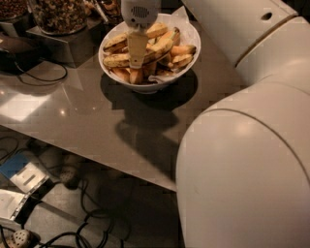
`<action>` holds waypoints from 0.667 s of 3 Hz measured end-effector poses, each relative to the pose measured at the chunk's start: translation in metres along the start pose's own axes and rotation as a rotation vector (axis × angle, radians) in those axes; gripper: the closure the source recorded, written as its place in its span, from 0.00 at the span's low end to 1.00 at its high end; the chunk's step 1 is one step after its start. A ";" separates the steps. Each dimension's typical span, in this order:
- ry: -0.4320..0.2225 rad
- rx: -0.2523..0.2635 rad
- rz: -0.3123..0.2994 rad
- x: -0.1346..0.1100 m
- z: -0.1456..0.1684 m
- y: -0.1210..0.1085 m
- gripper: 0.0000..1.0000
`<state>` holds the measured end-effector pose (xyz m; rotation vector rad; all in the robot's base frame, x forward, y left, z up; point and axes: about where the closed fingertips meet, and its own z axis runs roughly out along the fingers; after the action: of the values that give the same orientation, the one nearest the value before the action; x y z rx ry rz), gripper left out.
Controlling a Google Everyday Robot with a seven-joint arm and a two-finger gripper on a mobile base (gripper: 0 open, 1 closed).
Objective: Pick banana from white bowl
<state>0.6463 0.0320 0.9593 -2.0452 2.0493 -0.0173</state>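
Break-room snack counter (72, 121): jars (58, 14), floor cables (92, 220); claw (136, 65) over white bowl (196, 36).

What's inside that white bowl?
Spotted bananas, the longest banana curving across, plus small orange-yellow pieces on white paper. The end effector hangs over the middle, hiding what lies under it.
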 end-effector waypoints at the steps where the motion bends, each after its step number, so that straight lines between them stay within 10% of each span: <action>1: 0.012 -0.001 0.004 0.007 0.002 -0.003 0.41; 2: 0.022 -0.008 0.006 0.012 0.007 -0.005 0.44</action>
<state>0.6530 0.0217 0.9512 -2.0528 2.0715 -0.0313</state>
